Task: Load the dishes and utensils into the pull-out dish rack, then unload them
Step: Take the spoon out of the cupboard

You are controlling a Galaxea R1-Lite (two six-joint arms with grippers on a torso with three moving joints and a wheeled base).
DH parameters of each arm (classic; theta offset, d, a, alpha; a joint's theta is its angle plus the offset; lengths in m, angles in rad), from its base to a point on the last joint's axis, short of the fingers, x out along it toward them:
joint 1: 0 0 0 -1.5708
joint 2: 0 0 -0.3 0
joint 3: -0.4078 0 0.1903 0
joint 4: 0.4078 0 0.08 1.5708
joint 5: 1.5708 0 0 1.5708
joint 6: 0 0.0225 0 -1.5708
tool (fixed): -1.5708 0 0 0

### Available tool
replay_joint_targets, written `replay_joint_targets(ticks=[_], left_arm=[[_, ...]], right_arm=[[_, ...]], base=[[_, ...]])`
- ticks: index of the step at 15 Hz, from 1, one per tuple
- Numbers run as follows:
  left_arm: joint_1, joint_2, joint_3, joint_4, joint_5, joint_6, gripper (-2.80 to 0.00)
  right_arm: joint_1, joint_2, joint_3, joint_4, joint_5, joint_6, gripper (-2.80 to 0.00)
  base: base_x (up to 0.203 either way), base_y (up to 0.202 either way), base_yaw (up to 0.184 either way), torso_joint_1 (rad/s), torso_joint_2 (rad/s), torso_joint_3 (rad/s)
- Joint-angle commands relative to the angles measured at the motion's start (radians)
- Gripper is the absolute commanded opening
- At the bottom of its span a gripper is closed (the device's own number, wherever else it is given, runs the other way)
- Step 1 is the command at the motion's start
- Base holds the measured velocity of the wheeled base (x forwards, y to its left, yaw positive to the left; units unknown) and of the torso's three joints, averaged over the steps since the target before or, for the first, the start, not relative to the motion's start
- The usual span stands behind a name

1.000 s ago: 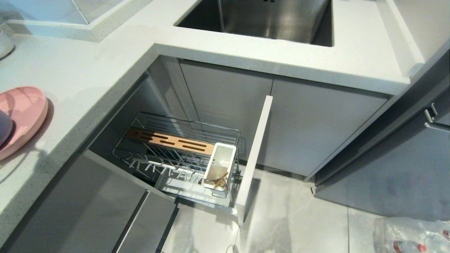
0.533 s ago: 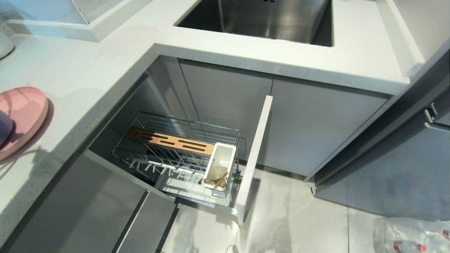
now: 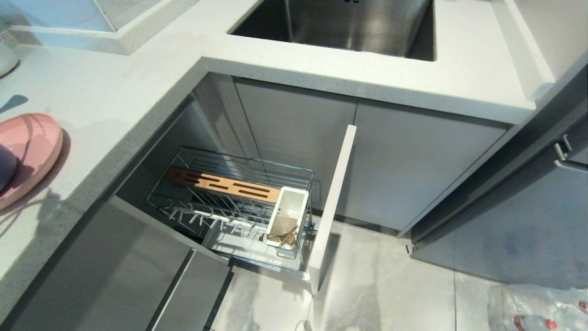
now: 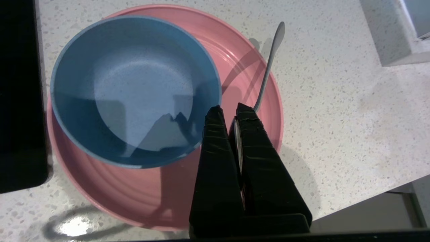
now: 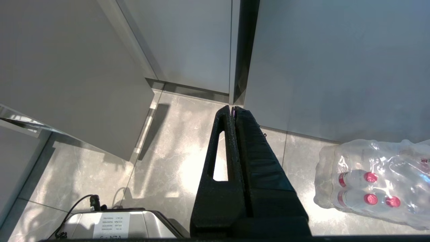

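The pink plate lies on the white counter with the blue-grey bowl standing on it; both show at the head view's left edge, plate and bowl. My left gripper hovers over the plate's rim beside the bowl, shut on the slim silver utensil, whose handle sticks out past the fingertips. Below the counter the pull-out dish rack stands pulled out, its prongs bare. Its white cup holds the wooden chopsticks. My right gripper hangs shut over the floor.
The steel sink sits in the counter above the rack. The rack's front panel juts out edge-on. A wrapped pack of water bottles lies on the tiled floor to the right. A black object borders the plate.
Shadows on the counter by the plate have shifted, and a blue-grey streak has appeared above the plate at the head view's left edge. Rack, cup and chopsticks are unchanged.
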Motion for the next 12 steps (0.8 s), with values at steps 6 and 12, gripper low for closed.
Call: replay_joint_targets(ticks=[6,12], left_arm=[[0.024,-0.007,0.054,-0.019,-0.015,-0.005,-2.80],[0.036,-0.021,0.094,-0.018,-0.052,-0.007,-2.80]], right_arm=[[0.000,0.001,0.000,-0.001,0.000,0.000,-2.80],[0.000,0.000,0.000,0.000,0.000,0.000,-2.80]], base=[[0.000,0.000,0.000,0.000,0.00,0.000],[0.000,0.000,0.000,0.000,0.00,0.000]])
